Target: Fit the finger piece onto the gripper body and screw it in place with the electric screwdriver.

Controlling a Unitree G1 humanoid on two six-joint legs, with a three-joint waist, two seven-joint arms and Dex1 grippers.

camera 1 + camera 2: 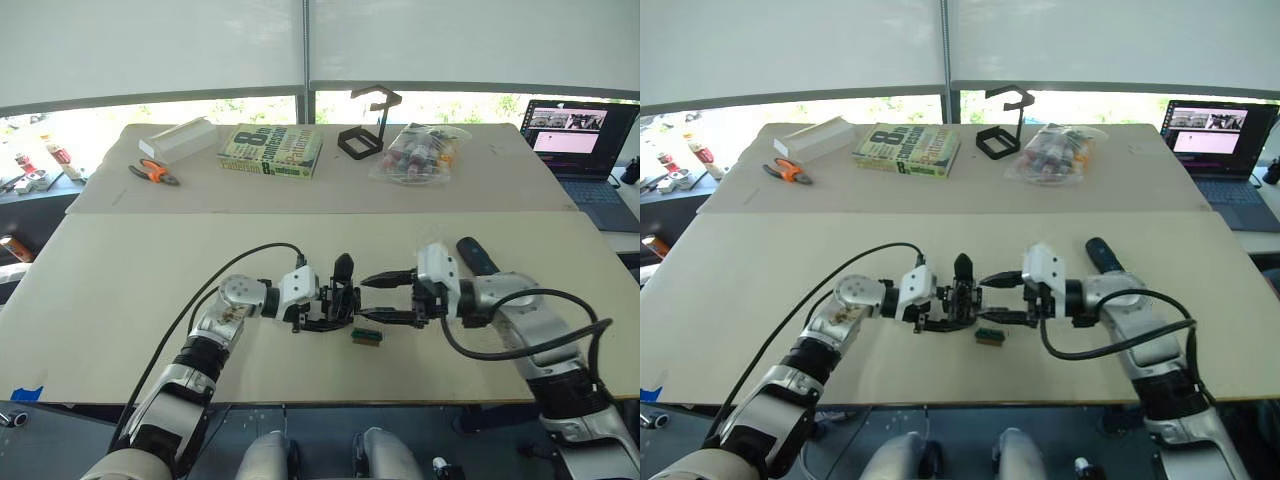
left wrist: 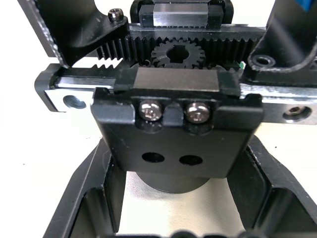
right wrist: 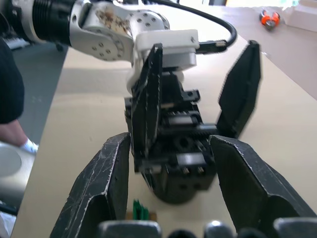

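I'm releasing the gripper body (image 1: 335, 300) mid-table from my left gripper (image 1: 322, 310), my right gripper (image 1: 388, 298) spread empty just beside it; the finger piece is fitted, but screwing isn't done yet.

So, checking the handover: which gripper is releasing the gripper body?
The left gripper; it is opening around the gripper body. The right gripper is open.

Bright window backlight, blurred right-wrist view.
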